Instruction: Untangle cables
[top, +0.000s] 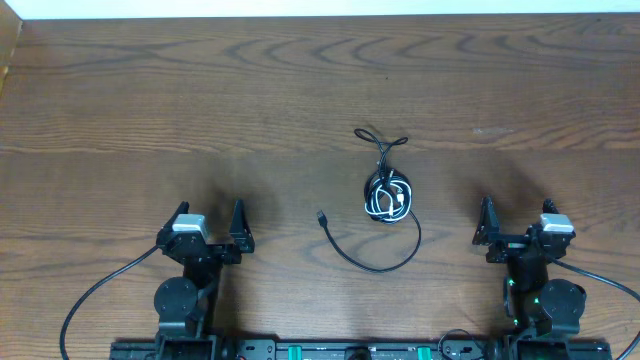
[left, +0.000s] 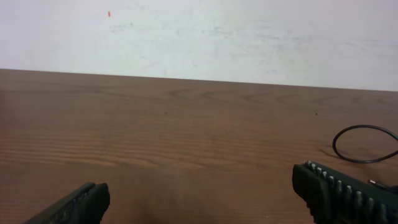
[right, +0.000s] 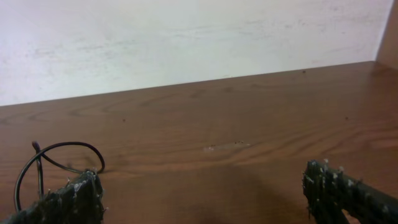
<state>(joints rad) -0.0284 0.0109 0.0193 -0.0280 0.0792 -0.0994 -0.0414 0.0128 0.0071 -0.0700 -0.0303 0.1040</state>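
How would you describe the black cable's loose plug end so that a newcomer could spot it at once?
On the wooden table, between the left gripper and right gripper, sits a knot of cables. One black cord curves from it down and round leftward; the plug is its free tip, alone on bare wood left of the knot.

Table (top: 150, 100): dark brown wood, grain running side to side. Cables (top: 388, 196) lie on it right of centre, white and black coiled together in one tight bundle. One black cord (top: 375, 269) trails out in an arc toward the near edge, its plug end (top: 322, 217) left of the bundle. Small black loops (top: 381, 138) lie on the far side.
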